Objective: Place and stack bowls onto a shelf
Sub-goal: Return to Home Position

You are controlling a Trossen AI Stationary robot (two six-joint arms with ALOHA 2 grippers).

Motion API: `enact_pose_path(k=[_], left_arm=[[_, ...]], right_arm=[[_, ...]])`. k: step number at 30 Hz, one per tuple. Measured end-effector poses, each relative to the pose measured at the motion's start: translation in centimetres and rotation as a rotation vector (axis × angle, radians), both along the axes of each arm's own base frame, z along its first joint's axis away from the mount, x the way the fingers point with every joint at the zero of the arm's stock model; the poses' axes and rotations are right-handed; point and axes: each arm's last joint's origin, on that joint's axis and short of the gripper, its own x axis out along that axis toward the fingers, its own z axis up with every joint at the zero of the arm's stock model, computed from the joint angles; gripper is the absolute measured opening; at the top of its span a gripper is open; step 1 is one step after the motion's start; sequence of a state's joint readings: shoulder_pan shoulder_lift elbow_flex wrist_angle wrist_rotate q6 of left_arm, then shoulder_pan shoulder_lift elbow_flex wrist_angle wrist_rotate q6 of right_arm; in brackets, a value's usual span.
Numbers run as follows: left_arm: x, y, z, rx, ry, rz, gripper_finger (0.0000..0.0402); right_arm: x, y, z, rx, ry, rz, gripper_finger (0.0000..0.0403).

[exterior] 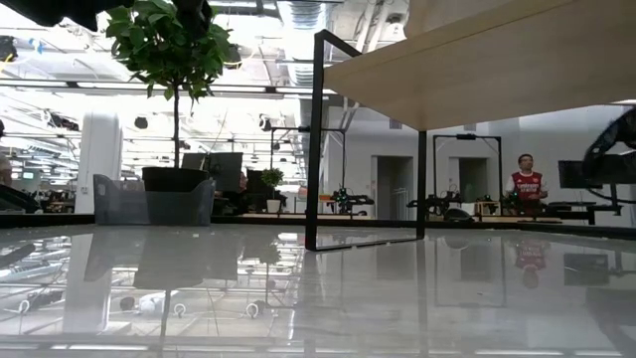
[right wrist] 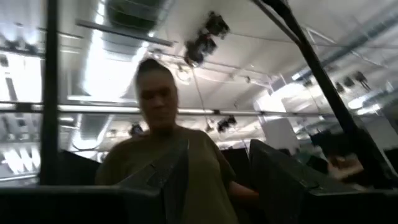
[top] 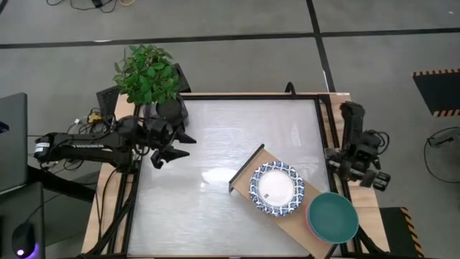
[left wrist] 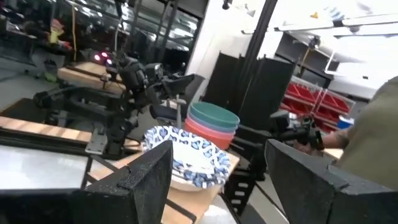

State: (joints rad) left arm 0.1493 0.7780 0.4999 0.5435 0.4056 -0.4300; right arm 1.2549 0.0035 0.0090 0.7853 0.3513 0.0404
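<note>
On table (top: 215, 137) right | shelf (top: 251, 164) long axis diagonal | bowls (top: 277, 188) stacked

leafy plant (top: 147, 72) in dark pot (top: 171, 109) at a left corner of the white table (top: 215, 144) | laptop (top: 11, 140) off the table's left side | person in red shirt (exterior: 524, 184) far back in the room | person in olive top (right wrist: 168, 168) beyond the table

On the angled wooden shelf (top: 248, 170), blue-rimmed white bowls (top: 277, 189) sit beside a green-topped stack (top: 333, 217).
</note>
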Motion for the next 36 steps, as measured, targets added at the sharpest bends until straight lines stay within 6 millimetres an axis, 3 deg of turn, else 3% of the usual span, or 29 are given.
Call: enact_pose_path(k=[4, 8, 12, 19, 25, 31, 36], left_arm=[[0.0, 0.0, -0.4, 0.003, 0.012, -0.006, 0.0242], [-0.2, 0.0, -2.3, -0.028, 0.041, -0.009, 0.0242], [-0.9, -0.2, -4.0, -0.062, -0.056, -0.006, 0.0242], [-2.8, -0.4, -6.5, -0.111, -0.207, -0.038, 0.0242], [-3.7, -0.7, -7.4, -0.085, -0.232, -0.084, 0.0242], [-4.8, -0.6, -9.2, -0.078, -0.195, -0.082, 0.0242], [-5.2, -0.2, -9.5, -0.053, -0.172, -0.050, 0.0242]], right_arm=[[1.1, 0.2, -0.7, -0.022, 0.090, -0.005, 0.0193], [1.8, -0.4, -0.5, -0.104, -0.041, -0.146, 0.0193], [2.8, -1.2, -0.7, -0.200, -0.104, -0.275, 0.0193], [5.5, -2.8, -3.0, -0.305, 0.205, -0.409, 0.0193], [6.2, -4.1, -4.1, -0.449, 0.264, -0.500, 0.0193], [6.6, -5.5, -5.1, -0.514, 0.366, -0.607, 0.0193], [6.6, -6.8, -5.5, -0.538, 0.426, -0.722, 0.0201]])
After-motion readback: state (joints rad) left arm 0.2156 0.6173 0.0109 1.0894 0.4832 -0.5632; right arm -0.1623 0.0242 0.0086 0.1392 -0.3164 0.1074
